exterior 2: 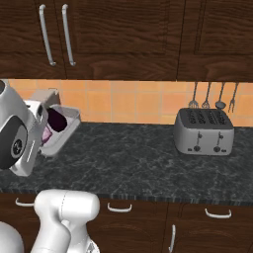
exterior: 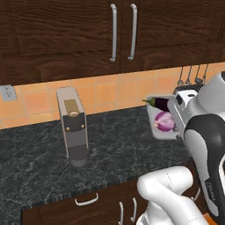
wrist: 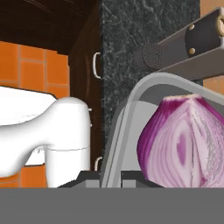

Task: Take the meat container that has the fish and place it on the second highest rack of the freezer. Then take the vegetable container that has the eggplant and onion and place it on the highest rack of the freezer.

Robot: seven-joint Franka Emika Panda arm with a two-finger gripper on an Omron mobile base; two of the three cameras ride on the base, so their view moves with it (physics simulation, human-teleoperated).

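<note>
Counter (exterior: 110, 145): the lifted load hangs above it, so a slip lands here.
Vegetable container (exterior: 154, 125): held roughly level, open side up; contents may spill if it tips.
Eggplant (exterior: 159, 103), onion (exterior: 164, 121): loose inside.
Gripper (wrist: 111, 175): pinched nearly closed on the container's rim; narrow hold could let it twist.

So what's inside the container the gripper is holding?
The container holds a cut purple onion and a dark eggplant by its upper rim. The arm covers its right side in the left base view, so anything there is hidden.
</note>
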